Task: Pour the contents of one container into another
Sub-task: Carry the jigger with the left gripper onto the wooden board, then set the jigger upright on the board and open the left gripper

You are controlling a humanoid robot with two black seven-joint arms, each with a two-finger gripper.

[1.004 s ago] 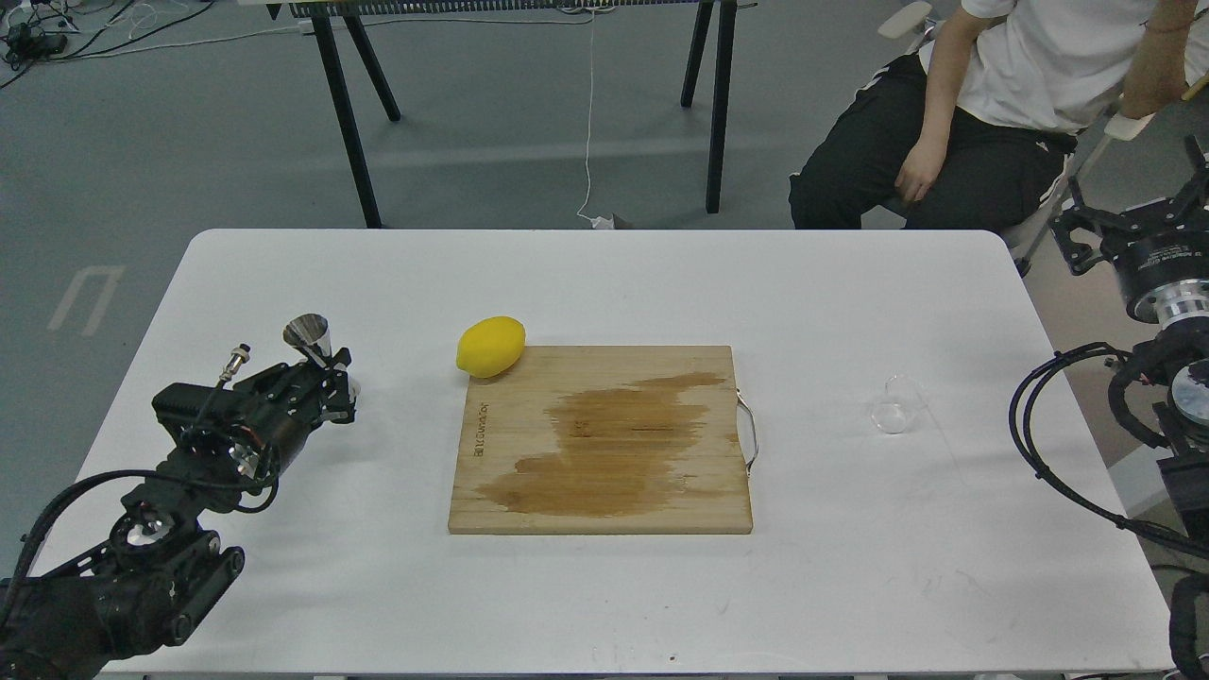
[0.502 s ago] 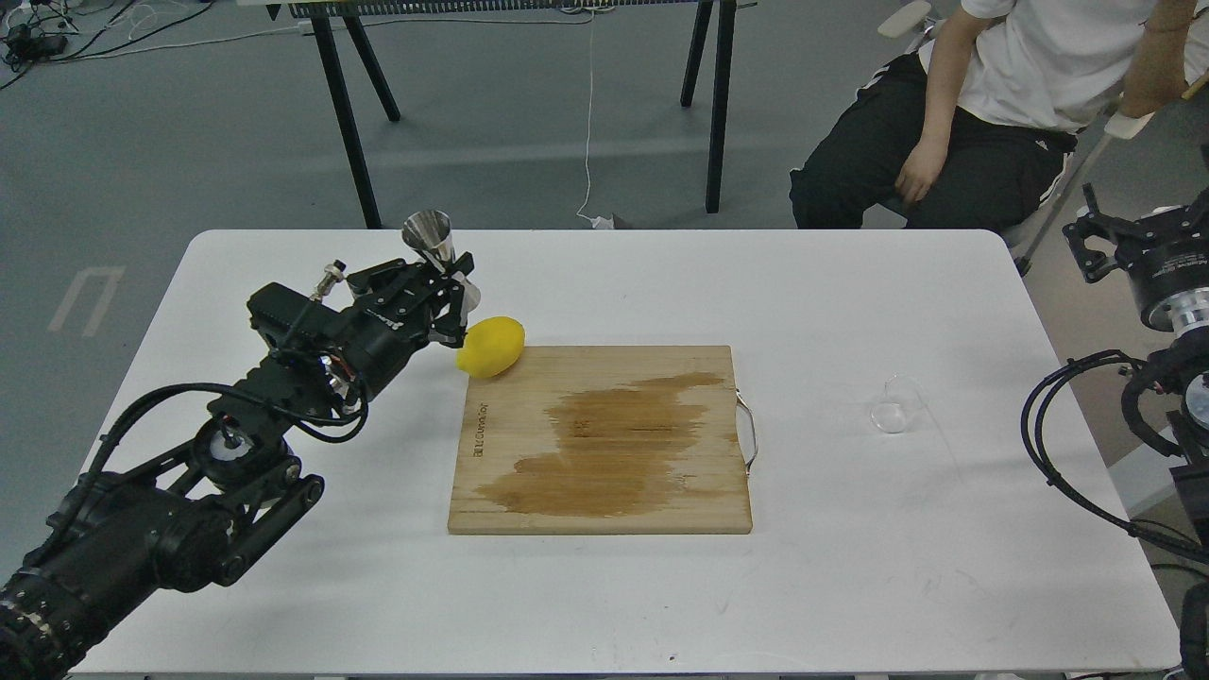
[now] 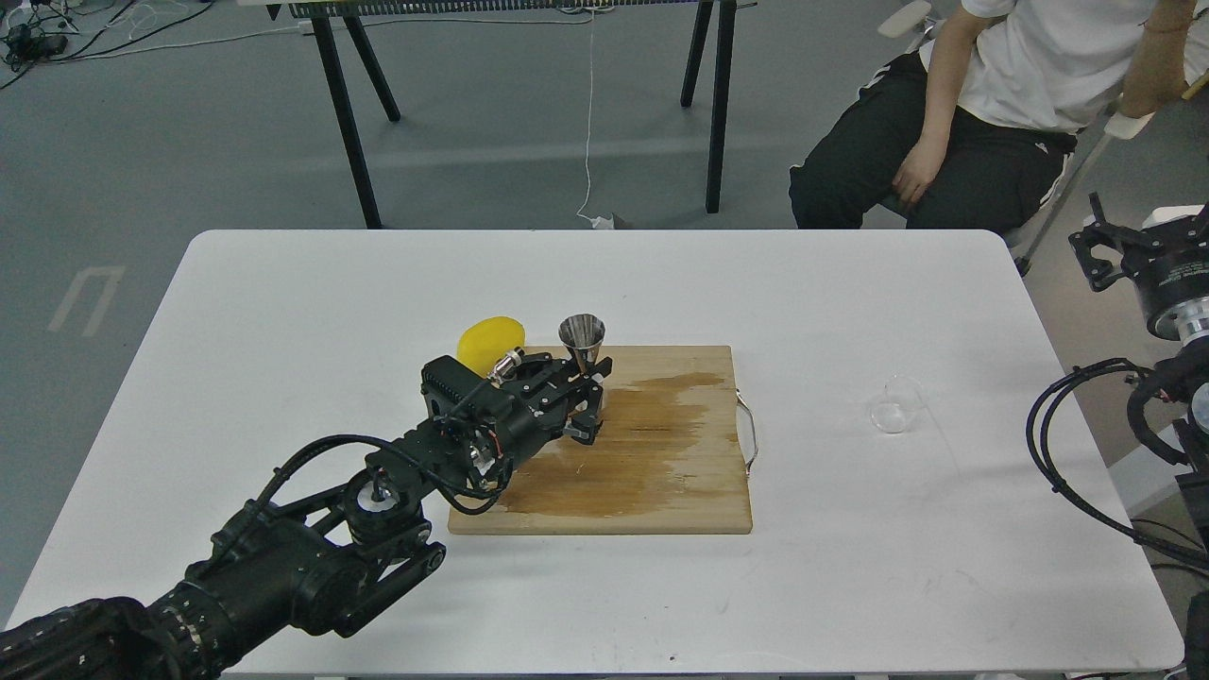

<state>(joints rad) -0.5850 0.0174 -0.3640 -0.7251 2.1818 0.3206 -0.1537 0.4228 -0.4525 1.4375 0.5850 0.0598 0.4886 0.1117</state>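
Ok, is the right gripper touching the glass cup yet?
Apart. The head view shows the clear glass cup standing alone on the white table, with bare tabletop between it and the right gripper, which is up at the frame's right edge.

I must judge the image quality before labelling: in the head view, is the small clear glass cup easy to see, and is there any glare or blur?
Head view: sharp overall, with even, soft light and faint shadows; the small clear glass cup is nearly lost against the white table, only its rim showing; the shiny steel hourglass jigger in the left tool shows bright reflections; no motion blur.
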